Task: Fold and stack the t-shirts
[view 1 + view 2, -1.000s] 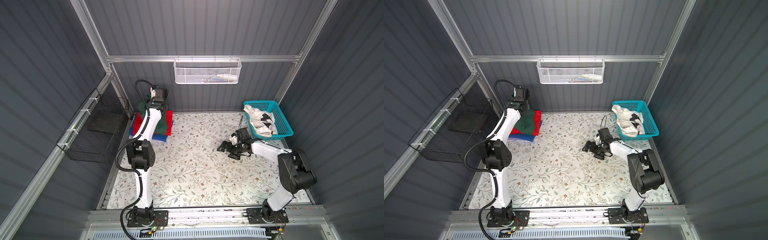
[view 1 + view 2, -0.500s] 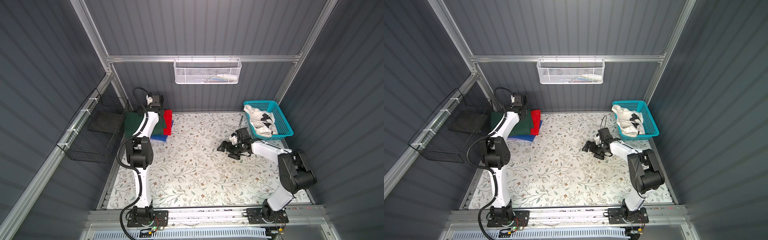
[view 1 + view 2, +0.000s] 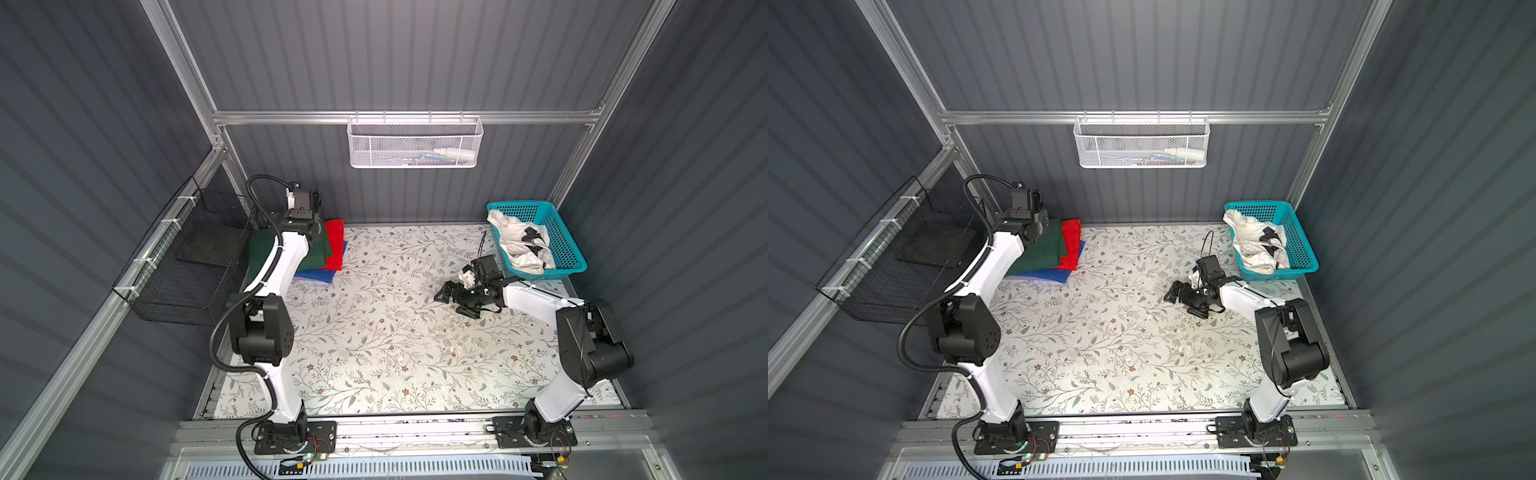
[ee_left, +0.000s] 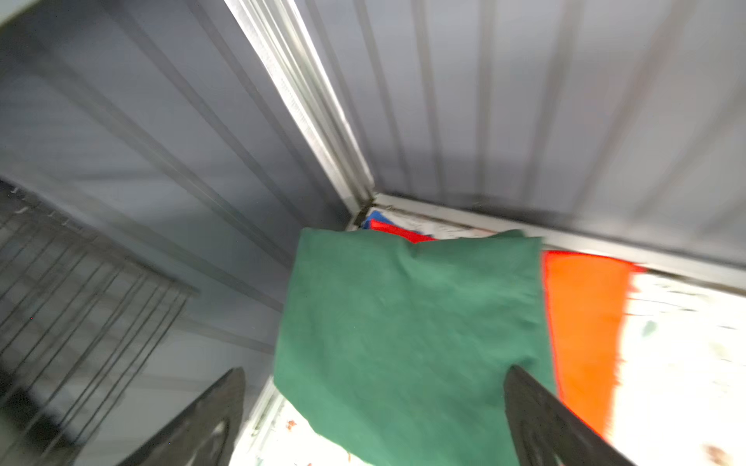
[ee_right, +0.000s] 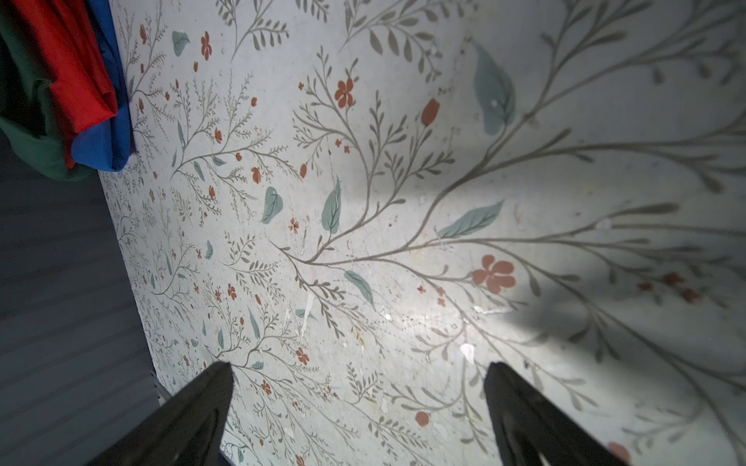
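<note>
Three folded t-shirts lie stacked in the table's back left corner: dark green on top, red under it, blue at the bottom. My left gripper hovers open just over the green shirt, holding nothing; in both top views its own arm hides it. A white t-shirt with black marks lies crumpled in the turquoise basket. My right gripper rests open and empty, low over the floral table.
The turquoise basket stands at the back right, close behind my right wrist. A black wire basket hangs on the left wall beside the stack. A white mesh basket hangs on the back rail. The floral table spreads between the arms.
My left gripper has opened and let go of the green shirt, which went from bunched under it to lying flat on the stack. The right arm has not moved.
</note>
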